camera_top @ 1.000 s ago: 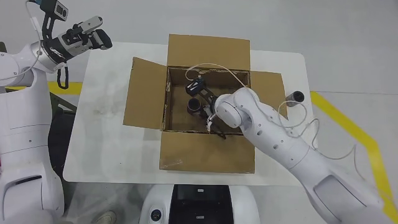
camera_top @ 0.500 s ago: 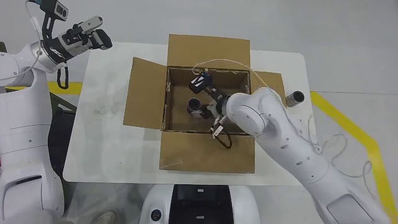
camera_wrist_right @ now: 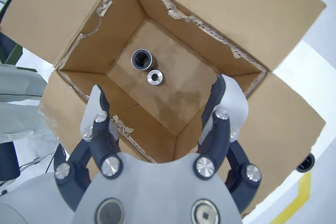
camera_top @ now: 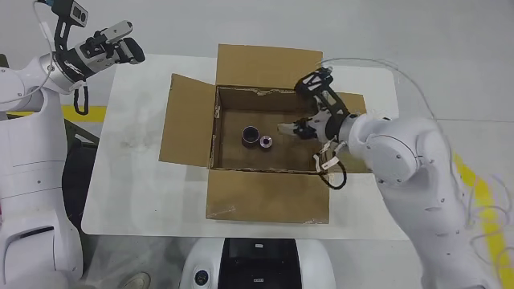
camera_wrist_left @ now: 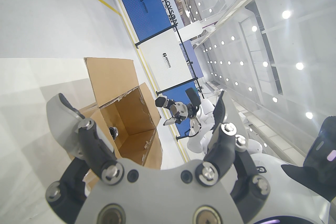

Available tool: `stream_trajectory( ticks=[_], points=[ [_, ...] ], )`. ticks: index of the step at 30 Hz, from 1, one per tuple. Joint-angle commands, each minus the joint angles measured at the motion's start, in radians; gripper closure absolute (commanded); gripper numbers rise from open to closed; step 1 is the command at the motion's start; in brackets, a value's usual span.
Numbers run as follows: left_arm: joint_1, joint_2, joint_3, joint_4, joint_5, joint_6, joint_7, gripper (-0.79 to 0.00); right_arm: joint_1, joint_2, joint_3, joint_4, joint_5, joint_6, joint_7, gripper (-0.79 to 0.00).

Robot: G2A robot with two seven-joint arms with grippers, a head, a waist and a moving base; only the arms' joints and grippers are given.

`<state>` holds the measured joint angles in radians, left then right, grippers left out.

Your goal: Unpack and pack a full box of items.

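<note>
Grips nothing with right gripper (camera_wrist_right: 160, 93), fingers spread wide; hovers above the right half of the open box (camera_top: 269, 197), facing at a steep slant into it. Holds left gripper (camera_top: 135, 42) just as wide and just as empty, up off the far left corner of the table (camera_top: 136, 177), well apart from the box.

Shows a plain white tabletop, faintly scuffed, with the box mid-table, all four flaps folded out and torn edges along the rim. Keeps two things on the box floor, toward its left side: dark ring (camera_wrist_right: 141, 59) and, just beside it, smaller silver ring (camera_wrist_right: 155, 77), both bore up; cannot tell whether touching. Leaves a dark cylinder (camera_wrist_right: 304, 162) out on the table past the right flap.

Beyond the table, pale grey floor with yellow lines (camera_top: 95, 113). Farther off, blue and white panels (camera_wrist_left: 147, 15) on dark frames, and rows of ceiling lights (camera_wrist_left: 286, 14) overhead.

Against a second ago: has drawn right gripper up and out of the box. Then sunk inside, close by the rings; now clear of the rim, over toward the right wall. Uncovers both rings in the top view, and there hides the outside cylinder under the forearm. Leaves rings, box and left arm where they were.
</note>
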<state>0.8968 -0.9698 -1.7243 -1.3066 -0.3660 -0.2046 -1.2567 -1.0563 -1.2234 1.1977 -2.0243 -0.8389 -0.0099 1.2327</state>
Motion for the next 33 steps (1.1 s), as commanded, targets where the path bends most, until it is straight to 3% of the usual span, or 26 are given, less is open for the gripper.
stream_trajectory(
  ticks=[1, 19, 33],
  points=[
    [0.000, 0.000, 0.000, 0.000, 0.000, 0.000, 0.000, -0.785, -0.016, 0.006, 0.050, -0.011, 0.013, 0.004, -0.002, -0.727],
    [0.000, 0.000, 0.000, 0.000, 0.000, 0.000, 0.000, -0.785, -0.196, 0.054, 0.407, -0.048, 0.027, -0.040, -0.079, -0.785],
    [0.000, 0.000, 0.000, 0.000, 0.000, 0.000, 0.000, -0.785, -0.251, 0.074, 0.499, 0.133, -0.021, -0.025, -0.143, -0.782]
  ],
)
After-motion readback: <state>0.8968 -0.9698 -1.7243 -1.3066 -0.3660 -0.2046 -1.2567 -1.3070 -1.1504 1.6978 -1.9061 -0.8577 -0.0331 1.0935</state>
